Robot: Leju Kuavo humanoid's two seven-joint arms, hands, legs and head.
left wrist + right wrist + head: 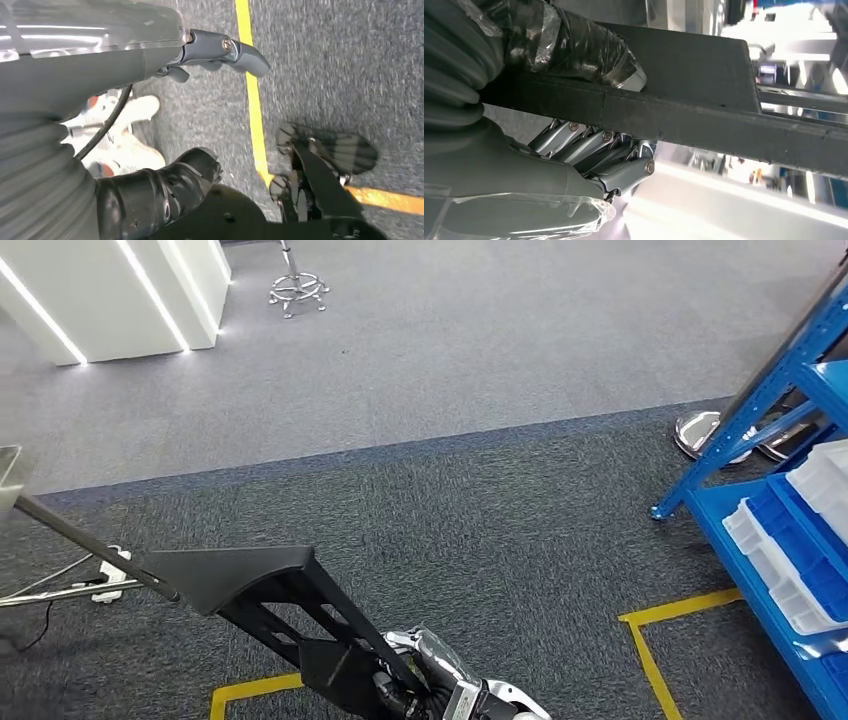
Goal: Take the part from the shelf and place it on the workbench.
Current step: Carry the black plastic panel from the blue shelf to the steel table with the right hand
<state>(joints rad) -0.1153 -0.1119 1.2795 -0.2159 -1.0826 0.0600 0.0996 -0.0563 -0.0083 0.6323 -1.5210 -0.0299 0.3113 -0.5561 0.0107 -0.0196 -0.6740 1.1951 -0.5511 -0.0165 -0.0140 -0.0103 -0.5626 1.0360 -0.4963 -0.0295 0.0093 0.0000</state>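
The part is a black frame with a flat top plate and slanted struts. My right hand grips it by its lower end at the bottom middle of the head view, and it juts up and to the left over the carpet. In the right wrist view the taped thumb presses on one side of the part's black bar and the silver fingers wrap the other side. My left hand hangs over the floor with nothing in it, its fingers apart from the dark thumb.
A blue shelf with white and blue bins stands at the right. Yellow tape lines mark the dark carpet. A metal corner with a slanted leg shows at the left, with a power strip under it. A white counter stands far left.
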